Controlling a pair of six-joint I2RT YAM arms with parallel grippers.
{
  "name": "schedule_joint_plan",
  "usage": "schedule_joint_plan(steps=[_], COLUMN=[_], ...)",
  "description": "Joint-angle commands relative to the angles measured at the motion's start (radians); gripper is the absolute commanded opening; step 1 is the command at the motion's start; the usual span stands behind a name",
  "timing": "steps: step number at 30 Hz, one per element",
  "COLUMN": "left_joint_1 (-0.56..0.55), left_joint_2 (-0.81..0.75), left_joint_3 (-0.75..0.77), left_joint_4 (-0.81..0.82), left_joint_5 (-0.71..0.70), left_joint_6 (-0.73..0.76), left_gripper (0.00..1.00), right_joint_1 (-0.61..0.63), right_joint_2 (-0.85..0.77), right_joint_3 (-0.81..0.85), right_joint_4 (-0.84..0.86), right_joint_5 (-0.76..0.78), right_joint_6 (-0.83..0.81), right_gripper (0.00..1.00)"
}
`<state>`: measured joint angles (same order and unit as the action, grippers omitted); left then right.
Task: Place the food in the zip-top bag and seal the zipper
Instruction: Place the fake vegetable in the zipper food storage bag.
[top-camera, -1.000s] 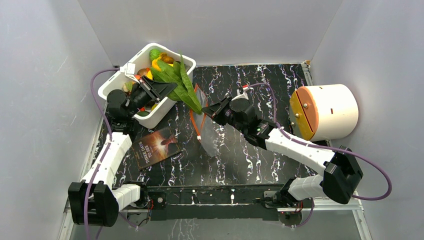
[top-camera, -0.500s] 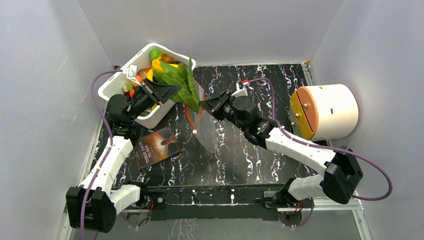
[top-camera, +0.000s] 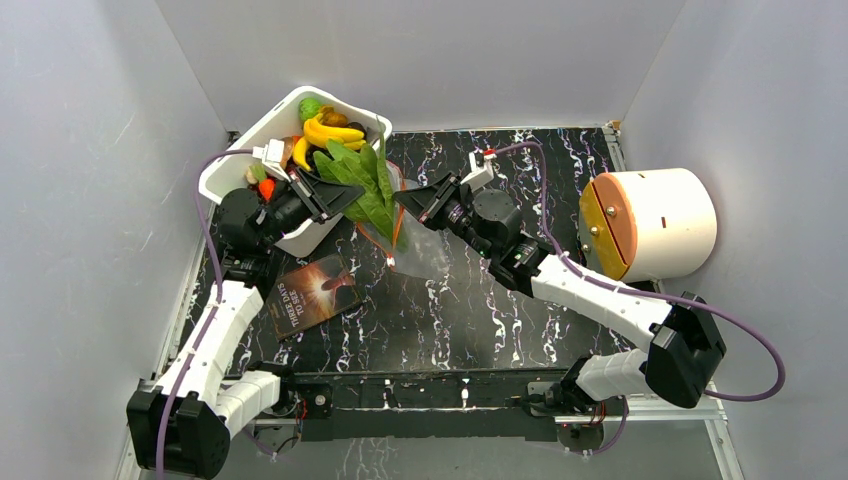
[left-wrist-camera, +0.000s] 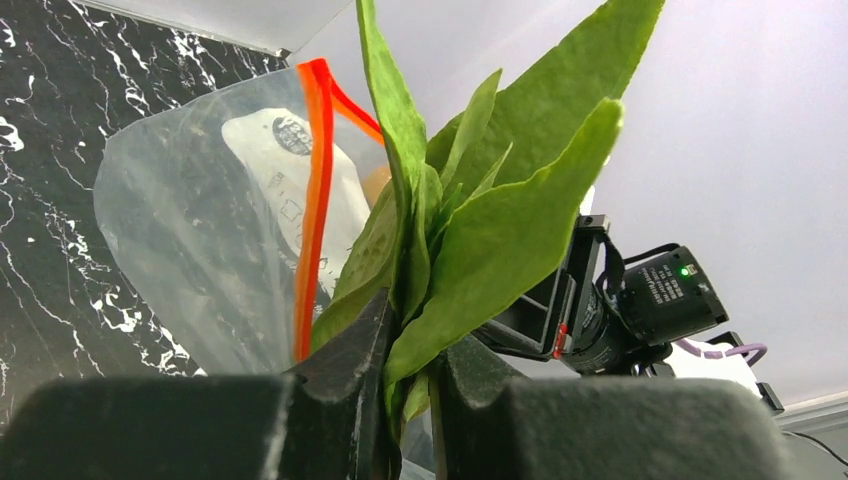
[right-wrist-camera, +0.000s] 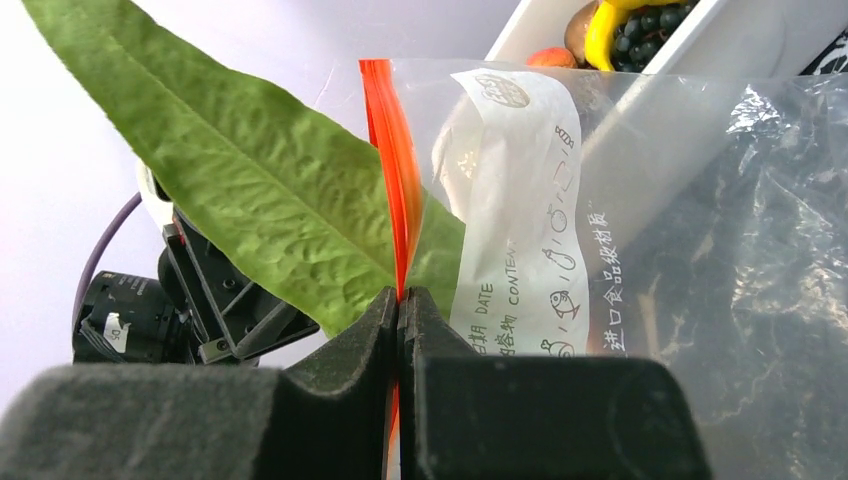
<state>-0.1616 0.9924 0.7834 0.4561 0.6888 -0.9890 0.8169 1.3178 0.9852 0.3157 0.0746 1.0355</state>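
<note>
Left arm (top-camera: 215, 325): white shell sections are alternating with black joint housings. Right arm (top-camera: 590, 295): same white-and-black build.

One purple cable (top-camera: 203, 195) is looping off the left arm at upper left of the top view. A second purple cable (top-camera: 745, 345) is arcing at lower right.

A green light (left-wrist-camera: 685, 271) is glowing on the right wrist's black camera block (left-wrist-camera: 655, 300).

Left gripper (left-wrist-camera: 410, 340) is showing matte dark-grey, wedge-shaped fingers (left-wrist-camera: 340, 385). Right gripper (right-wrist-camera: 400, 300) is showing the same.
</note>
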Motion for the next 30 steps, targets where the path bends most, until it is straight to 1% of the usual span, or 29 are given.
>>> schedule_joint_plan(steps=[1, 7, 13, 18, 24, 26, 30], left_joint_1=[-0.013, -0.043, -0.078, -0.105, -0.108, -0.108, -0.112], left_joint_2=[0.000, 0.012, 0.012, 0.023, 0.056, 0.065, 0.063], left_joint_3=[0.012, 0.016, 0.053, 0.081, 0.137, 0.151, 0.117], left_joint_4=[-0.007, -0.054, -0.210, -0.347, -0.466, -0.474, -0.365], left_joint_5=[0.016, 0.020, -0.014, -0.033, -0.036, -0.020, 0.038], left_joint_6=[0.017, 0.048, 0.164, 0.251, 0.313, 0.304, 0.205], left_gripper=[0.12, 0.11, 0.11, 0.11, 0.11, 0.11, 0.11], right_joint_1=[0.000, 0.000, 0.001, 0.004, 0.007, 0.007, 0.008], right_joint_2=[-0.009, 0.024, 0.049, 0.040, 0.041, 0.043, 0.044], right_joint_3=[0.017, 0.025, 0.036, 0.033, 0.019, 0.012, -0.001], right_joint_4=[0.099, 0.114, 0.145, 0.166, 0.207, 0.208, 0.233], right_joint_5=[-0.015, -0.029, -0.058, -0.044, -0.121, -0.137, -0.164], right_joint_6=[-0.082, -0.138, -0.177, -0.256, -0.384, -0.420, -0.430], right_gripper=[0.00, 0.00, 0.00, 0.00, 0.00, 0.00, 0.00])
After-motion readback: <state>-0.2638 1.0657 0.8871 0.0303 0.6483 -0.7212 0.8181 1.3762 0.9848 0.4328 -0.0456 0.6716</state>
